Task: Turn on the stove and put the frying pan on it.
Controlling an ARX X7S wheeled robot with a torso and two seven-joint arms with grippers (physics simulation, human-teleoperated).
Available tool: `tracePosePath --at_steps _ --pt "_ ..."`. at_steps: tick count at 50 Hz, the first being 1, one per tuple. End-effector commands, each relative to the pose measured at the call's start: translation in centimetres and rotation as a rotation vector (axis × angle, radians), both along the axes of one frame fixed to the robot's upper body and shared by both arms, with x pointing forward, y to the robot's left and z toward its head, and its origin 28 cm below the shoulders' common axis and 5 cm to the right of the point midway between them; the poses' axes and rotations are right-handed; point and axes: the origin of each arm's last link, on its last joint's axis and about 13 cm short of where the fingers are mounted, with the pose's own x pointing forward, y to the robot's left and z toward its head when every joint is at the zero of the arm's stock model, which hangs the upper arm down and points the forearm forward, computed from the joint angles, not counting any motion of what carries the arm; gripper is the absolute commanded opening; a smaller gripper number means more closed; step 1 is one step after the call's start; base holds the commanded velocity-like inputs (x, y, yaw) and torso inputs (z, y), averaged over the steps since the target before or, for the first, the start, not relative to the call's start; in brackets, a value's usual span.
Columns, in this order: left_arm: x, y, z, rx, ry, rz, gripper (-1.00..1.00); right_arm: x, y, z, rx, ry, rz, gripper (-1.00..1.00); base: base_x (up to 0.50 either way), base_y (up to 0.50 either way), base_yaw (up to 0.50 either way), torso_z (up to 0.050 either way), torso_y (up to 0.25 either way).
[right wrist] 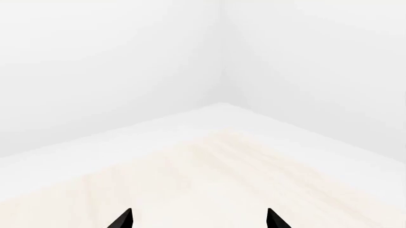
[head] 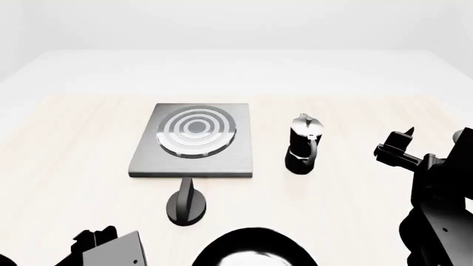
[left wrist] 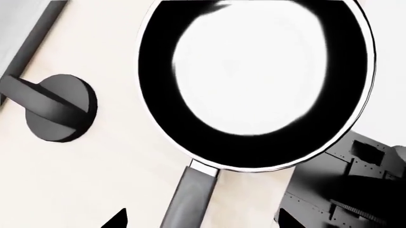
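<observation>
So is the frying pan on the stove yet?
No. The frying pan still lies on the table, nearer than the knob; the stove burner is bare.

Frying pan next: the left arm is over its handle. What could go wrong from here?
1. The left gripper is open with the long handle between its tips; gripping that far from the frying pan may let the pan tilt or twist.
2. The knob sits between the pan and the stove, so a low carry could hit it.
3. The moka pot stands right of the stove; a swinging pan might topple it.
</observation>
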Motion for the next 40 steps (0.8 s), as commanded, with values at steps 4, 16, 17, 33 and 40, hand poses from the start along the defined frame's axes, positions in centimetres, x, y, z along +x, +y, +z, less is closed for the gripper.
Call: tracePosePath --at_steps 4,16,17,33,40 --pt "0.3 0.2 -1.4 0.012 0.058 0.01 1.0 -0.1 0.0 0.1 -0.002 -0.003 -0.001 1.0 0.0 0.0 0.0 0.0 0.0" --pt "0.6 0.5 -2.5 0.021 0.09 0.026 1.0 -0.1 0.0 0.1 -0.002 -0.004 -0.002 1.0 0.0 0.0 0.0 0.0 0.0" --pt "0.6 0.5 -2.6 0.02 0.094 0.027 1.0 -0.1 0.0 0.1 -0.003 -0.004 -0.002 1.0 0.0 0.0 0.0 0.0 0.0" --pt "0.7 1.2 -3.1 0.033 0.119 0.069 1.0 0.0 0.1 0.0 -0.003 -0.004 0.001 1.0 0.0 0.0 0.0 0.0 0.0" --pt "0.6 1.2 -3.1 0.041 0.125 0.082 1.0 0.0 0.1 0.0 -0.001 -0.006 0.001 1.0 0.0 0.0 0.0 0.0 0.0"
